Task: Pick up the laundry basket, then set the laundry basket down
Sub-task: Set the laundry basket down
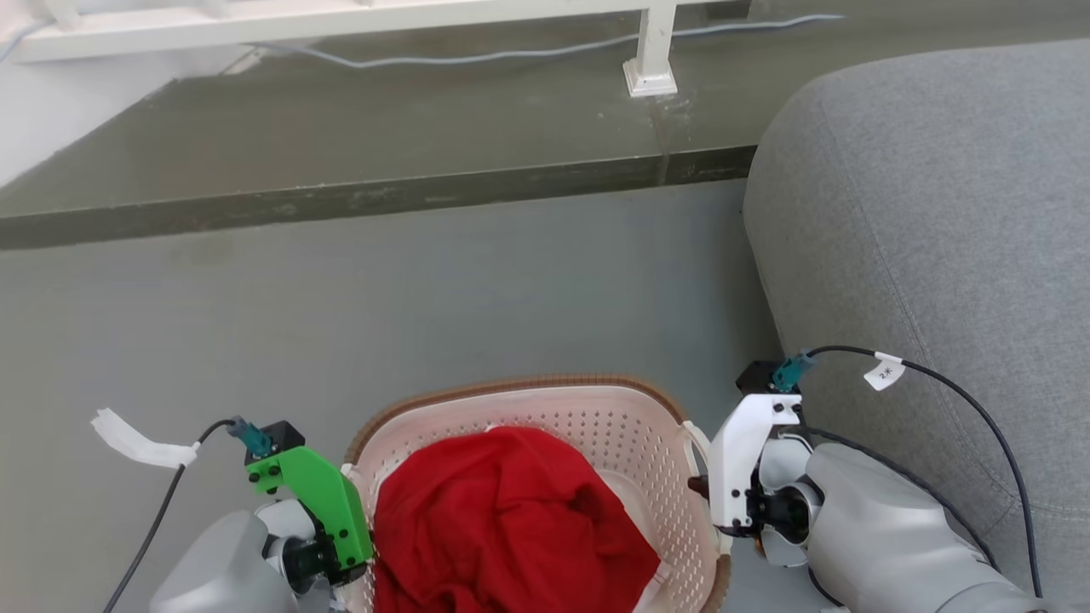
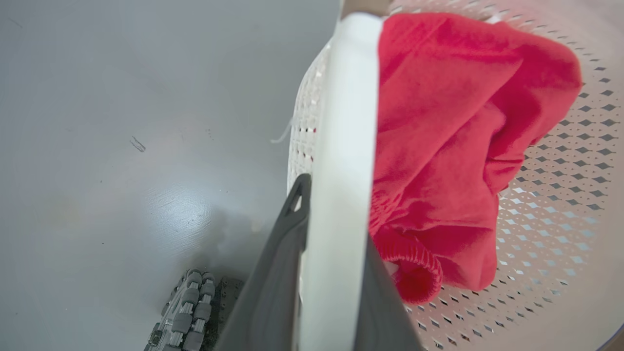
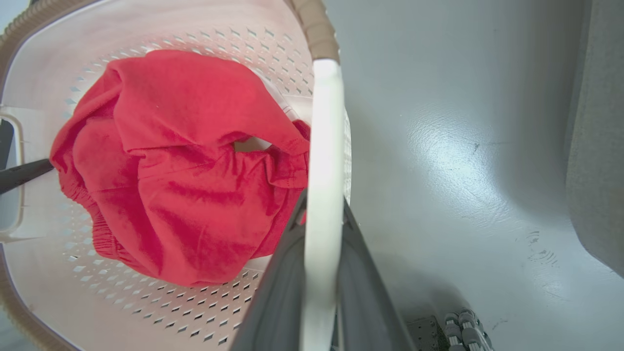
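Left gripper (image 2: 336, 229): fingers pinched on white loop handle (image 2: 346, 122). Right gripper (image 3: 324, 209): clamped likewise on opposite handle (image 3: 324, 122). Between both, 6 o'clock: laundry basket (image 1: 596, 417), holding red garment (image 1: 511, 519). Glossy grey floor (image 1: 426, 298); grey sofa (image 1: 937, 213), 3 o'clock; dark step (image 1: 383, 191), 12 o'clock.

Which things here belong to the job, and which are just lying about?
Job: basket; left gripper and right gripper, both shut on it.
Lying about: red cloth inside the basket, sofa, cable, white post.
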